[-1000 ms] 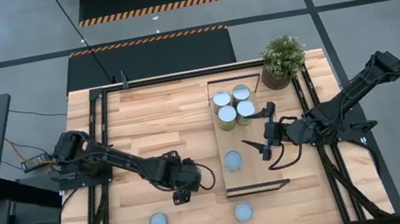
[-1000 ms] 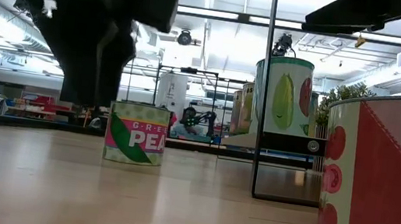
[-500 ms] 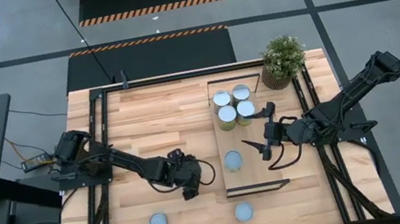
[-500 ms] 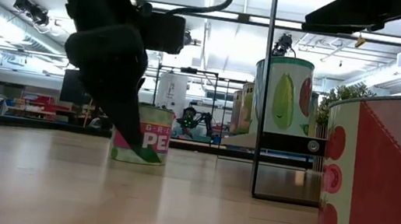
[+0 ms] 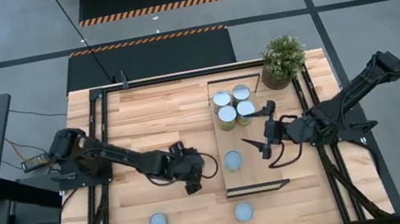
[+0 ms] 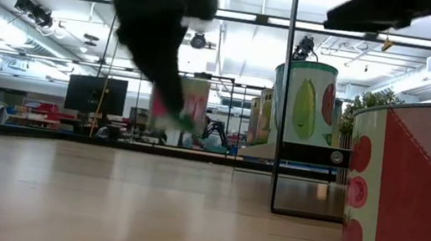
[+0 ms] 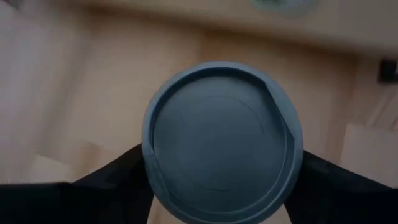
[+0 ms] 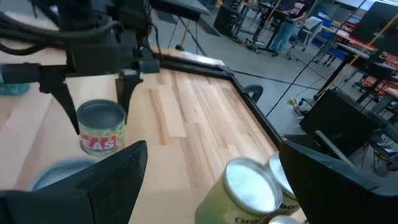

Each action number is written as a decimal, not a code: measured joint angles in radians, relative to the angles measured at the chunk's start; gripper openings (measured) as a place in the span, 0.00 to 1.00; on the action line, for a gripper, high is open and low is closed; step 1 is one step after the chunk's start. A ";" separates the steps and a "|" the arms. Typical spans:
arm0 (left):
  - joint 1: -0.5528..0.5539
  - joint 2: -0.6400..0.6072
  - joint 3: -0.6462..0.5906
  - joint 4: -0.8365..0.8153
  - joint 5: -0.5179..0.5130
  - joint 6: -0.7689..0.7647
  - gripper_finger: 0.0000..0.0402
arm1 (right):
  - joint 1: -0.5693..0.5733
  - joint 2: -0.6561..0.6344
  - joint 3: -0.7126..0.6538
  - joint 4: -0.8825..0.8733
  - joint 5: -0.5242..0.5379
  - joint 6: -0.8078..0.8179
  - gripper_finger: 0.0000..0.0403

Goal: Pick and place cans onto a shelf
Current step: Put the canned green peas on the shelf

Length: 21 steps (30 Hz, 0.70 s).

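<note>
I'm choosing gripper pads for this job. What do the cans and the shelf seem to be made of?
The can in the left gripper looks like metal: a dull grey lid with a raised rim. Its side carries a printed label, probably paper, as on the corn can. The shelf looks like pale matte wood with visible grain, framed by thin dark bars, probably metal.

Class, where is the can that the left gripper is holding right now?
In the high view, the can sits in the left gripper above the table's middle, just left of the shelf.
</note>
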 joint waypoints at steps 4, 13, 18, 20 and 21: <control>0.023 -0.033 0.118 -0.131 -0.052 0.054 0.71 | -0.035 -0.014 0.014 -0.014 -0.038 -0.018 0.93; 0.133 -0.038 0.329 -0.155 -0.074 0.145 0.72 | -0.142 -0.026 0.024 -0.025 -0.219 -0.028 0.94; 0.174 -0.037 0.337 -0.002 -0.082 0.200 0.72 | -0.166 -0.011 0.023 0.001 -0.232 -0.066 0.94; 0.184 -0.032 0.339 0.069 -0.084 0.231 0.72 | -0.174 -0.005 0.023 0.011 -0.231 -0.081 0.95; 0.186 -0.029 0.339 0.101 -0.083 0.248 0.72 | -0.178 0.000 0.023 0.020 -0.231 -0.084 0.96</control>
